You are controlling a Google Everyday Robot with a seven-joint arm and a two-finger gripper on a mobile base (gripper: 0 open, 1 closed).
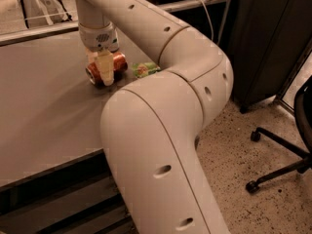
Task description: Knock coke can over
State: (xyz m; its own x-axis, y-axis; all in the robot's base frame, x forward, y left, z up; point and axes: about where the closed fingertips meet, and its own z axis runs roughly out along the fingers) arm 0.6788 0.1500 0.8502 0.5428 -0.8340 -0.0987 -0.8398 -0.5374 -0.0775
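The coke can (pixel 119 62) is a red can with a silver top, lying on its side at table level on the grey table (pixel 44 111), its top pointing to the front left. My gripper (pixel 106 76) comes down from above and is shut on the can. One cream finger (pixel 105 65) crosses the can's front; the other is hidden behind it. The arm's large white links fill the middle of the view.
A green snack bag (pixel 145 69) lies on the table just right of the can, partly hidden by my arm. A dark cabinet (pixel 265 43) stands to the right. An office chair base (pixel 287 150) stands on the speckled floor at the right.
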